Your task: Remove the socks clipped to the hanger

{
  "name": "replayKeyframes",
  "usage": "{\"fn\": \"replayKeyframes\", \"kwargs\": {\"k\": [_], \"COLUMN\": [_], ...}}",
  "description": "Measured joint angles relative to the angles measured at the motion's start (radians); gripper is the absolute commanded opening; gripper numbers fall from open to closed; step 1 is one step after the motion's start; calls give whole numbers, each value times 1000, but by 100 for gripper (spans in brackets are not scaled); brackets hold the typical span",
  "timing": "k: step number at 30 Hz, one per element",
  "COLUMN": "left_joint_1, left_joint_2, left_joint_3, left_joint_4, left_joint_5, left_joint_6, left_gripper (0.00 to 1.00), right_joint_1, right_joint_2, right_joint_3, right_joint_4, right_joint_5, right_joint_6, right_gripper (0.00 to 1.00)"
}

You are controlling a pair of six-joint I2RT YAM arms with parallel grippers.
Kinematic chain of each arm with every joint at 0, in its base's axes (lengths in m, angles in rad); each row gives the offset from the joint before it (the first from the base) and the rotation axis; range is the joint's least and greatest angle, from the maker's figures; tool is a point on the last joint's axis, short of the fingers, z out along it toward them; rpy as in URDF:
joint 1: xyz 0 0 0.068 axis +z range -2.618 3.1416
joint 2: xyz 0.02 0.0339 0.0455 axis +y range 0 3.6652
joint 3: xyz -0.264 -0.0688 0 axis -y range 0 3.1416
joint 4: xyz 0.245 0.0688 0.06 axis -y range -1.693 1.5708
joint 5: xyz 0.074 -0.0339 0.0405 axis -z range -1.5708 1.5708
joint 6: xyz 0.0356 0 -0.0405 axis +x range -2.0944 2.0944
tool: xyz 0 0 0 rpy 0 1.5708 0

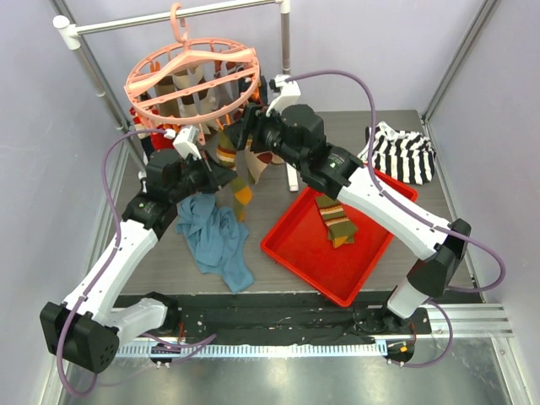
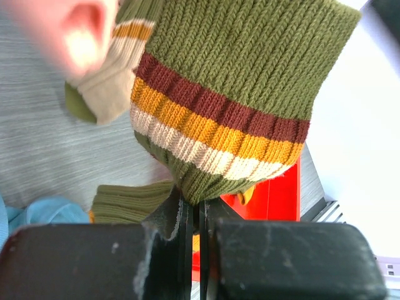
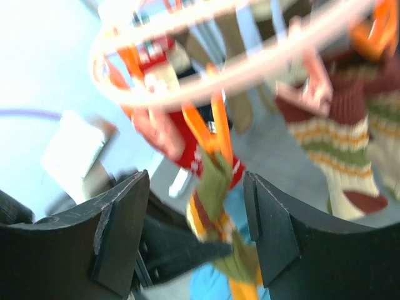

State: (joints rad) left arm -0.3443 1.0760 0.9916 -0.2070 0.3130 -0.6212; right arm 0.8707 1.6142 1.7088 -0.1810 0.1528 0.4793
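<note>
I see a red tray near the table's front middle, set at an angle. A crumpled blue cloth lies just left of it, not touching as far as I can tell. A black-and-white striped garment is bunched at the back right by the tray's far corner. A grey metal rail runs across the back.

From the right wrist the hanger is all blur. The left wrist's sock runs off the top edge, beside an unreadable pink smear.
</note>
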Motion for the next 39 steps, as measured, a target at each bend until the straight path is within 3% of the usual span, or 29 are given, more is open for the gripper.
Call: {"fn": "replayKeyframes", "kwargs": {"k": [9, 31, 34, 36, 37, 39], "left_joint_1": [-1, -1, -1, -1, -1, -1], "left_joint_2": [-9, -13, -13, -13, -13, -13], "left_joint_3": [0, -7, -7, -7, -7, -7], "left_joint_4": [-14, -22, -22, -23, -23, -23], "left_joint_5": [3, 3, 3, 3, 3, 4], "left_joint_6": [-1, 0, 0, 0, 0, 1], "left_gripper": [0, 0, 0, 0, 0, 0], "right_joint_1": [0, 63, 64, 66, 68, 71], "right_joint_2": [98, 293, 318, 327, 330, 330], "right_joint_3": [180, 365, 381, 384, 385, 385], "right_joint_4": [-84, -116, -133, -137, -140, -142], "right_joint_5": [90, 201, 227, 244, 253, 269], "right_joint_6": [-103, -231, -249, -261, -268, -280], "right_gripper": [70, 68, 60, 49, 38, 25]}}
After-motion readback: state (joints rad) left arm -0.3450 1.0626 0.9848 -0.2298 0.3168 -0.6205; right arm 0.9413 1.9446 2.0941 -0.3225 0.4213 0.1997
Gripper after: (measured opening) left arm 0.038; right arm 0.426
